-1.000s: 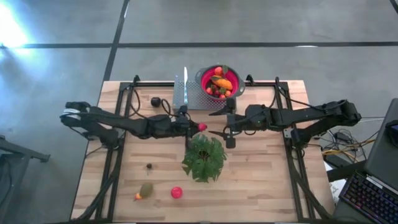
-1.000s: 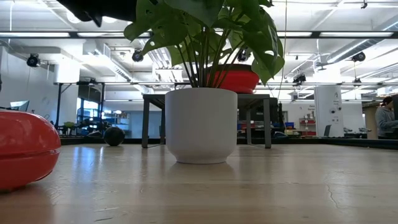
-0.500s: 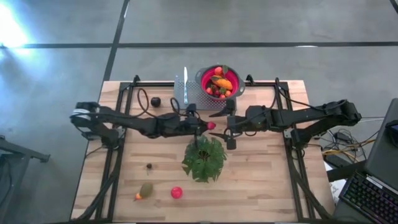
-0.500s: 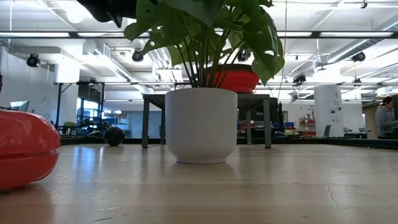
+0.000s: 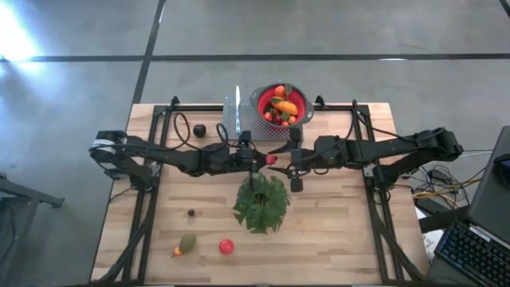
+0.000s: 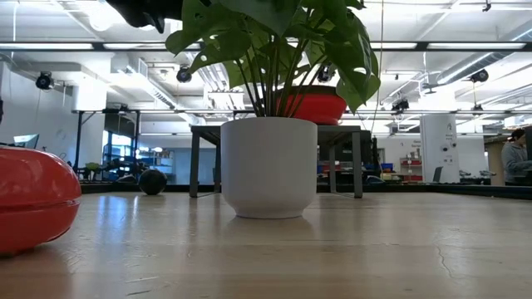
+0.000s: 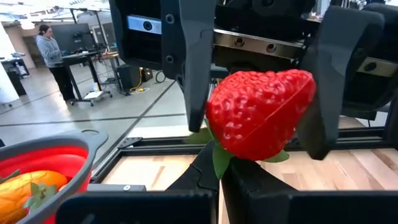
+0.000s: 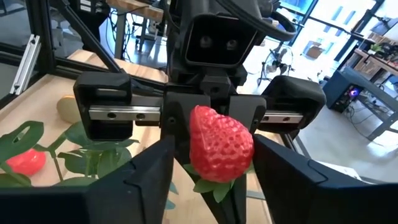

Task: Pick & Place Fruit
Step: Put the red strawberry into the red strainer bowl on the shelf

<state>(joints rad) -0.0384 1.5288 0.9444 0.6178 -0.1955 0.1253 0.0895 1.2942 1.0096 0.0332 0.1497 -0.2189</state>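
Handover: strawberry (image 7: 258, 115) sits above the table (image 5: 335, 231) at the centre of the high view, between the two grippers and just above the plant (image 5: 261, 201).
Left gripper: you see the left gripper (image 5: 253, 159) shut on the stem end of the strawberry, its fingers meeting under the green leaves in the left wrist view.
Right gripper: the right gripper (image 8: 211, 177) has its jaws partly closed, one finger on each side of the berry; whether the fingers press it yet cannot be told.
Other fruit: red piece (image 5: 227, 246), olive-green piece (image 5: 187, 242) and a small dark piece (image 5: 191, 213) lie in the lower left of the high view; a dark round piece (image 5: 199, 130) lies upper left of centre; the colander (image 5: 259, 102) at upper centre already holds several.
Risk, early release: if you open the left jaws before the right ones bear firmly, the berry will likely drop into the plant foliage.
Risk, double grip: pulling either arm away while both hold could tear the berry free or skew it.
Risk, collision: the two grippers stand nearly nose to nose; any forward motion could bring them into contact.
Room: the path to the colander looks short and open; the metal tray (image 5: 247, 121) lies under it.
Edges: both arms work well apart from the table edges; the colander sits near the far edge.
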